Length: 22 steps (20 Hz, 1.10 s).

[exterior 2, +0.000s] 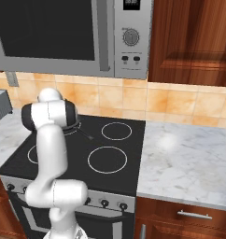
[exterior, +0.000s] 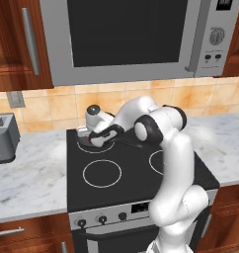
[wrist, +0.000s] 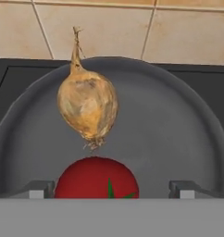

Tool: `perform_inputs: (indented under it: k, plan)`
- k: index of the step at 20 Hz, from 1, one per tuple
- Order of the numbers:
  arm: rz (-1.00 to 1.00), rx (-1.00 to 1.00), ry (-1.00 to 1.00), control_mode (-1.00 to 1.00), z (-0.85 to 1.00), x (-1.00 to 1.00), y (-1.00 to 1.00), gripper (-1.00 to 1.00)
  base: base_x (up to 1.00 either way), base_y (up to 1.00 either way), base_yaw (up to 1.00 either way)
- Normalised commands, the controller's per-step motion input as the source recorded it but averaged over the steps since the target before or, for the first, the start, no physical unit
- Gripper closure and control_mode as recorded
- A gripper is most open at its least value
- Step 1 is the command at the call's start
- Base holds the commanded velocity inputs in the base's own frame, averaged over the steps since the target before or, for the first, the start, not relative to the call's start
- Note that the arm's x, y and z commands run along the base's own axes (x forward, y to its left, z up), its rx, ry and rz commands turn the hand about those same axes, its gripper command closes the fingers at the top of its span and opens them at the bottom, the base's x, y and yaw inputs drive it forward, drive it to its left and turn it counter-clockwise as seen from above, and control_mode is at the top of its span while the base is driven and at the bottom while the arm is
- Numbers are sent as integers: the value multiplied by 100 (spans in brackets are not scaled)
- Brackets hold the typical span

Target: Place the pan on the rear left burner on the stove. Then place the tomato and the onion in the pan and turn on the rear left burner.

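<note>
Hand view: onion (wrist: 87, 102) & tomato (wrist: 96, 178) mid-pan (wrist: 178, 139), rim clear.

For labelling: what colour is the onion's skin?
Yellow-brown, mottled; the onion shows best in the hand view.

The white Franka arm with dark joints (exterior: 176, 163) rises from its base, bends at a dark elbow and reaches forward and down, its wrist folded low. The two-finger gripper (wrist: 112, 189) points downward with its jaws spread wide, the small grey fingertips (wrist: 37, 189) well apart, gripping nothing.
</note>
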Motion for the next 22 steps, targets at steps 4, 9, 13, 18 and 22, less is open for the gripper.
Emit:
perform_inputs:
  k: [4, 9, 13, 18, 22]
  plan:
    - [0, 0, -8, -100, 19, -48, 0, -100, 0, 0, 0]
    - [0, 0, -7, -100, 31, -61, 0, -100, 0, 0, 0]
    - [-1, 0, -8, -100, 42, -66, 0, -100, 0, 0, 0]
    - [-6, 0, -7, -100, 54, -73, 0, -100, 0, 0, 0]
    - [-10, 0, -7, -100, 62, -75, 0, -100, 0, 0, 0]
